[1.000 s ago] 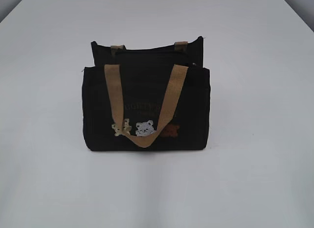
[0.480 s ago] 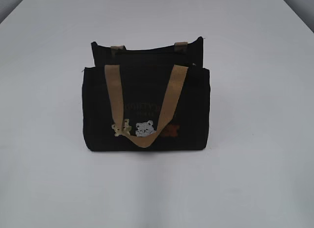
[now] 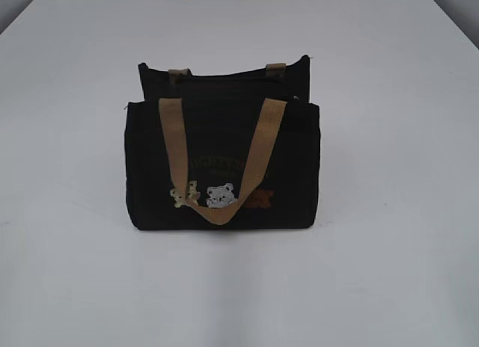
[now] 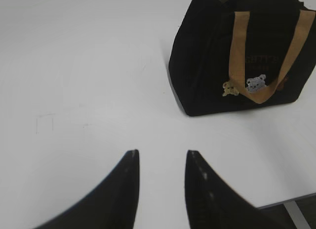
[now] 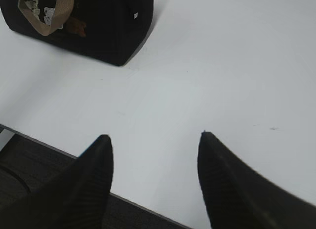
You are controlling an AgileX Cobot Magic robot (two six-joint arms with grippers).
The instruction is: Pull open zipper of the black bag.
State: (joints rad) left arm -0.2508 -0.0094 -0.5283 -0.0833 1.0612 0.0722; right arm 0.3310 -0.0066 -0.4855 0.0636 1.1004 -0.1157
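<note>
White worktop point(image 3: 389, 272) lies bare around the black bag point(image 3: 223, 164), my only obstacle; its tan handle point(image 3: 258, 156) drapes over the front.

Each wrist view shows only two fingers of the robot. The left claw point(image 4: 162, 157) has smooth, matte black fingers point(image 4: 123, 189) that curve and taper to narrow tips. The right claw point(image 5: 155, 140) has broader black fingers point(image 5: 89, 184) with fine ribbed texture, also tapering to points.
</note>
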